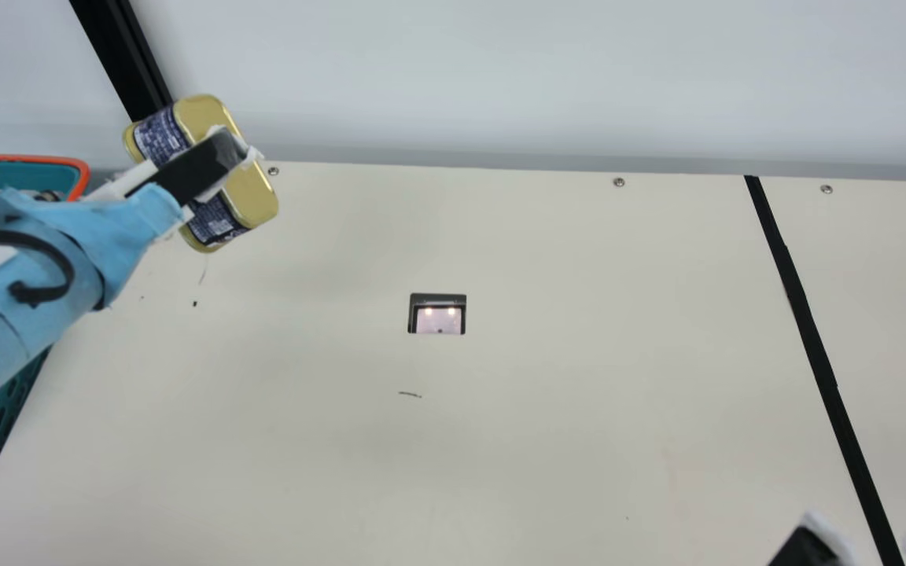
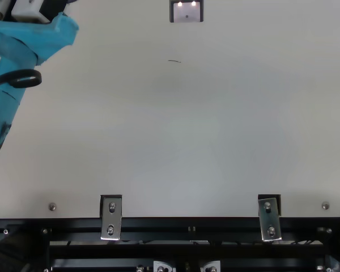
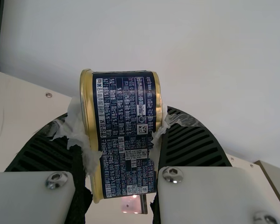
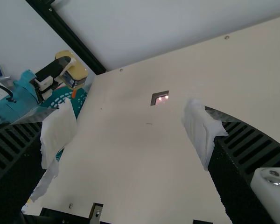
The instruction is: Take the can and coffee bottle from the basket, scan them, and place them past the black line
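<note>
We see the left end effector (image 1: 209,167) clenched on a tilted, gold-and-navy rectangular metal can (image 1: 255,195) above the cream desk's (image 1: 547,424) far-left corner, near the orange-rimmed teal plastic basket (image 1: 52,160). A broad span separates can and straight black line (image 1: 813,346); we see the right end effector (image 1: 876,536) released, fingers wide apart.
</note>
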`<action>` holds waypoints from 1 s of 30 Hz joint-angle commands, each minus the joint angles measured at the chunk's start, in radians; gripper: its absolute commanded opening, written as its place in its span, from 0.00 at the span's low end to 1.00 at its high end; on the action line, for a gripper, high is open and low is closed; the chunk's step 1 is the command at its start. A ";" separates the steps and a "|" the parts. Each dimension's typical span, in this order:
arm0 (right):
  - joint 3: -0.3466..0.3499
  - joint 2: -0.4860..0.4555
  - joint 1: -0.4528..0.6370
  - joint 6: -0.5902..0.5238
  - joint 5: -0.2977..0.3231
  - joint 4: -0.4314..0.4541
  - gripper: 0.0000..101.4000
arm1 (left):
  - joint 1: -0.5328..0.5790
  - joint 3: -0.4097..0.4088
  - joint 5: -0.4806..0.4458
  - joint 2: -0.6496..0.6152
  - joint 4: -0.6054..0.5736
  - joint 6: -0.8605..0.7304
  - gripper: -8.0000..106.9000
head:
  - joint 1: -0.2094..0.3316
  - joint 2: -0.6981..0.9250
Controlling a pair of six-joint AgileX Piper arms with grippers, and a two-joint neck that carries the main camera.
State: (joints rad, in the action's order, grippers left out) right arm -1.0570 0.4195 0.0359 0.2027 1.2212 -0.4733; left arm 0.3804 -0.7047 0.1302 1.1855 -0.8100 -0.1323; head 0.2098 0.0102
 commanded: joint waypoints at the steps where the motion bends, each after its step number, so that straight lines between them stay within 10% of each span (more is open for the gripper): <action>1: 0.000 0.000 0.000 0.000 0.000 0.000 1.00 | 0.000 0.000 0.000 0.000 0.000 0.000 0.16 | 0.000 -0.002; 19: 0.000 0.000 0.000 0.000 0.000 0.000 1.00 | 0.056 0.028 0.184 0.157 0.111 0.002 0.16 | 0.000 -0.002; 30: 0.000 0.000 0.000 0.000 0.000 0.000 1.00 | 0.142 0.076 0.390 0.388 0.566 0.449 0.16 | 0.000 -0.002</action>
State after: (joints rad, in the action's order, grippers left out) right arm -1.0570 0.4195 0.0359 0.2027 1.2212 -0.4733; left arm 0.5282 -0.6334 0.4640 1.5203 -0.4105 0.1705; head 0.2098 0.0102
